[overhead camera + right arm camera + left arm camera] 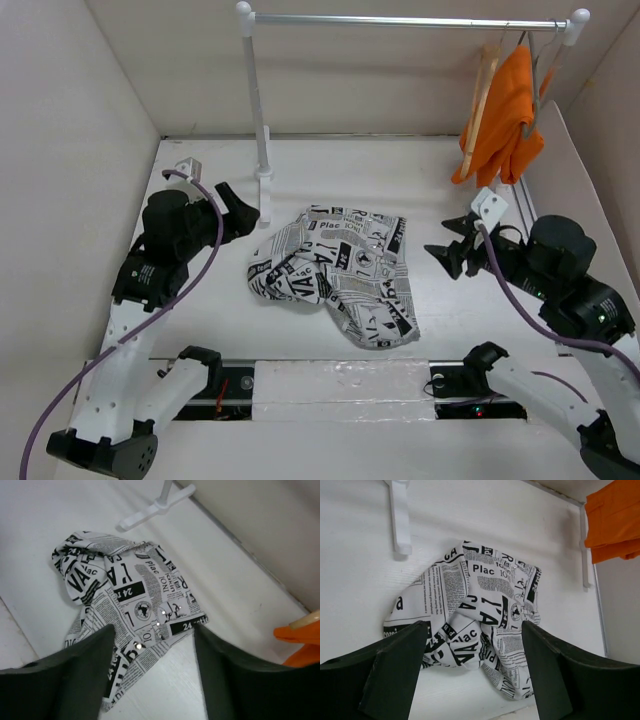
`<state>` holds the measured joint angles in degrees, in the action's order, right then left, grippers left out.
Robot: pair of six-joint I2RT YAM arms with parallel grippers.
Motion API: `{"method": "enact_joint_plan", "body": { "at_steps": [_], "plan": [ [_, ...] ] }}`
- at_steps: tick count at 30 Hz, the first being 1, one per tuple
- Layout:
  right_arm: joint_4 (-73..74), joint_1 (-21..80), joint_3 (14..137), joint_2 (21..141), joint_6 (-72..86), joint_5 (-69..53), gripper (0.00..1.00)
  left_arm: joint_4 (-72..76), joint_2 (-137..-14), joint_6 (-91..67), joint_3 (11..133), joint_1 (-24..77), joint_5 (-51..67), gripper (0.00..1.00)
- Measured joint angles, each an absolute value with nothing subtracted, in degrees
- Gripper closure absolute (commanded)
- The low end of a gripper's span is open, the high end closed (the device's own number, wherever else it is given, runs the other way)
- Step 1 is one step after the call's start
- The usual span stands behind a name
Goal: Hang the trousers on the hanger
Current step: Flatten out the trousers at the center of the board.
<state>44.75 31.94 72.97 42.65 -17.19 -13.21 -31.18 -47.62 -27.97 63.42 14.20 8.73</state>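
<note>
From the top camera, the trousers (pixel 335 275) lie crumpled in a heap on the middle of the white table (pixel 420 180), between the 2 arms. The left gripper (pixel 240 208) hovers just beside the heap's left edge, and the right gripper (pixel 447 240) is near its right edge. Both have their jaws spread and hold nothing. At the back, the hanger (pixel 483 95) hangs on the rack (pixel 258 110), right beside an orange garment (pixel 505 115).

From the left wrist camera, the 2 dark fingers (pixel 395 670) stand wide apart and empty above the trousers (pixel 485 605), which lie on the table below. The rack's foot (pixel 400 515) is beyond them.

From the right wrist camera, the fingers (pixel 235 680) are likewise parted and bare, with the trousers (pixel 125 595) lying crumpled on the table beneath them.
</note>
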Motion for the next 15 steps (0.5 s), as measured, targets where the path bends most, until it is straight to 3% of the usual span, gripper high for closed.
{"method": "enact_joint_plan", "body": {
  "at_steps": [1, 2, 3, 7, 8, 10, 11, 12, 13, 15],
  "plan": [
    [44.1, 32.0, 72.3, 41.6, -17.3, -13.2, 0.54, -31.2, -47.8, -28.1, 63.4, 14.2, 8.7, 0.27],
    [43.5, 32.0, 71.2, 40.7, -17.1, -13.3, 0.85, -31.2, -48.0, -28.2, 63.4, 14.2, 8.7, 0.29],
    [42.8, 32.0, 69.7, 40.1, -17.1, -13.2, 0.99, -31.1, -48.2, -28.2, 63.3, 14.2, 8.7, 0.3],
    [41.9, 32.0, 61.3, 40.7, -13.9, -10.7, 1.0, -29.6, -48.0, -28.6, 58.6, 14.2, 9.3, 0.38],
    [41.9, 32.0, 58.9, 41.3, -13.0, -10.0, 0.9, -29.4, -47.9, -28.8, 56.8, 14.2, 9.5, 0.41],
    [41.7, 31.9, 54.3, 42.6, -10.7, -8.1, 0.59, -28.7, -47.7, -29.2, 52.2, 14.2, 9.7, 0.4],
    [41.6, 31.9, 51.9, 43.0, -9.8, -7.5, 0.28, -28.6, -47.9, -29.7, 49.9, 14.2, 9.7, 0.35],
    [41.9, 32.0, 49.5, 43.2, -8.8, -7.0, 0.28, -28.6, -48.2, -29.7, 47.6, 14.2, 9.7, 0.35],
    [41.5, 31.9, 47.6, 43.2, -7.7, -6.8, 0.19, -28.1, -49.1, -29.9, 45.9, 14.2, 9.5, 0.31],
    [40.2, 32.0, 44.1, 43.5, -5.9, -6.4, 0.13, -26.1, -50.9, -30.8, 42.6, 14.2, 9.0, 0.22]
  ]
}}
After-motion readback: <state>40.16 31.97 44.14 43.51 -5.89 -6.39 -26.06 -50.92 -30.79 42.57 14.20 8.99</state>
